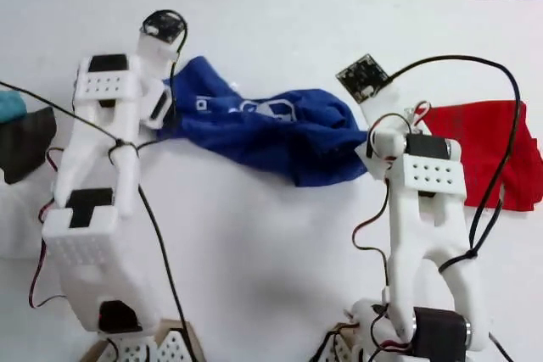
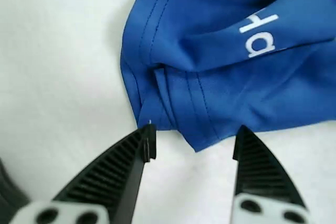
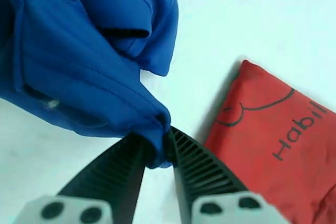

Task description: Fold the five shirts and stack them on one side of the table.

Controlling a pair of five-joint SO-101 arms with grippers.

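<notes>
A crumpled blue shirt (image 1: 271, 129) lies across the middle of the white table (image 1: 271, 235). My left gripper (image 2: 191, 148) stands open at the shirt's left hem corner (image 2: 178, 124), its fingers on either side of the cloth edge; from above it sits at the shirt's left end (image 1: 161, 108). My right gripper (image 3: 160, 150) is shut on a bunched edge of the blue shirt (image 3: 79, 72) at its right end (image 1: 366, 140). A folded red shirt (image 1: 496, 150) lies flat at the table's right side, just beyond the right gripper (image 3: 273, 129).
A dark cloth (image 1: 25, 142) and a teal piece (image 1: 10, 106) lie at the left edge. Black cables (image 1: 488, 82) loop over the red shirt and along both arms. Bare table spreads in front between the two arm bases.
</notes>
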